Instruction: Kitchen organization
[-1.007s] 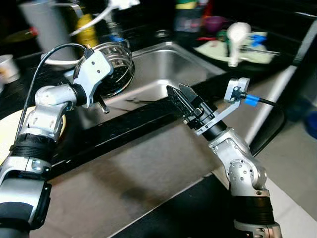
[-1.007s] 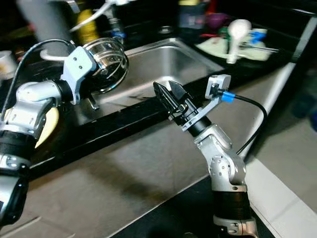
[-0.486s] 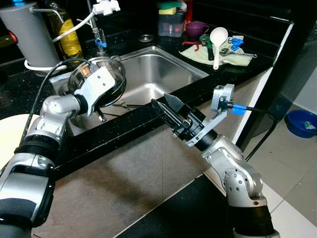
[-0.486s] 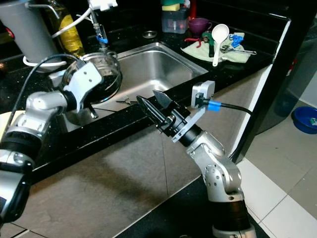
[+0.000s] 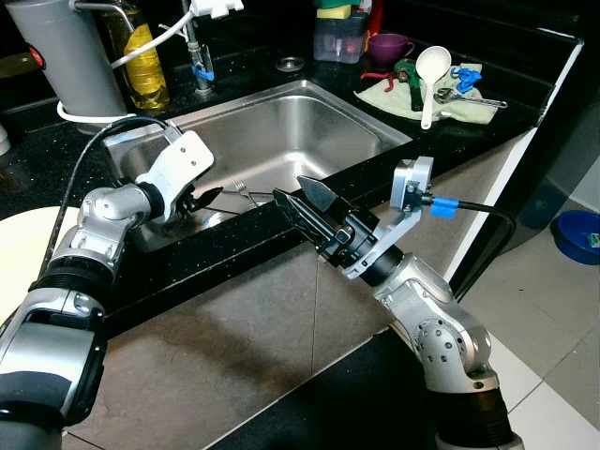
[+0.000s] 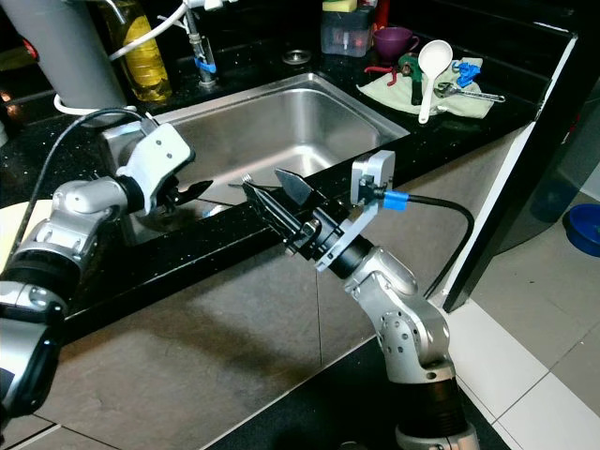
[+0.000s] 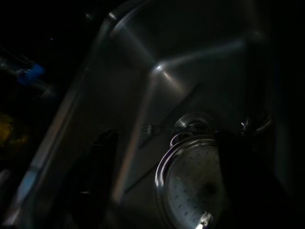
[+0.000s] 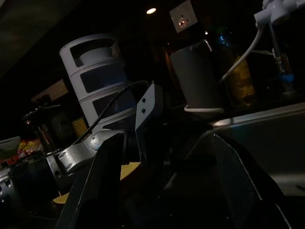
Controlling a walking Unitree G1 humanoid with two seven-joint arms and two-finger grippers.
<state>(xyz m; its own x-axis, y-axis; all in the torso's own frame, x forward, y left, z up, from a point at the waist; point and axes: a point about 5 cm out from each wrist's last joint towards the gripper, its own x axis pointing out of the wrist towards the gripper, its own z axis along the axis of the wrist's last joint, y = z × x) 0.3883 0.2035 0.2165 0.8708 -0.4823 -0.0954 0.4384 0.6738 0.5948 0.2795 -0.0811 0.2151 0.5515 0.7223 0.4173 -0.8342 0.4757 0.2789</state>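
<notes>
A round metal strainer (image 7: 193, 188) lies low in the steel sink (image 5: 281, 131), seen in the left wrist view with a fork (image 7: 152, 129) beside it. My left gripper (image 5: 202, 198) hangs over the sink's front left corner, open, its fingers spread above the strainer without touching it. In the head views the counter edge and my left arm hide the strainer. My right gripper (image 5: 302, 199) is open and holds nothing. It hovers above the black counter's front edge (image 5: 234, 246), pointing toward the left gripper.
A grey jug (image 5: 70, 52), a yellow bottle (image 5: 141, 66) and the tap (image 5: 197, 56) stand behind the sink. At the back right are a white ladle (image 5: 429, 73) on a green cloth, a purple cup (image 5: 386, 45) and a clear container (image 5: 335, 37). A blue basin (image 5: 577, 234) sits on the floor.
My left gripper came down from holding the strainer up over the sink's left rim; the strainer now lies in the sink, released. My right gripper drifted left. The camera also shifted.
</notes>
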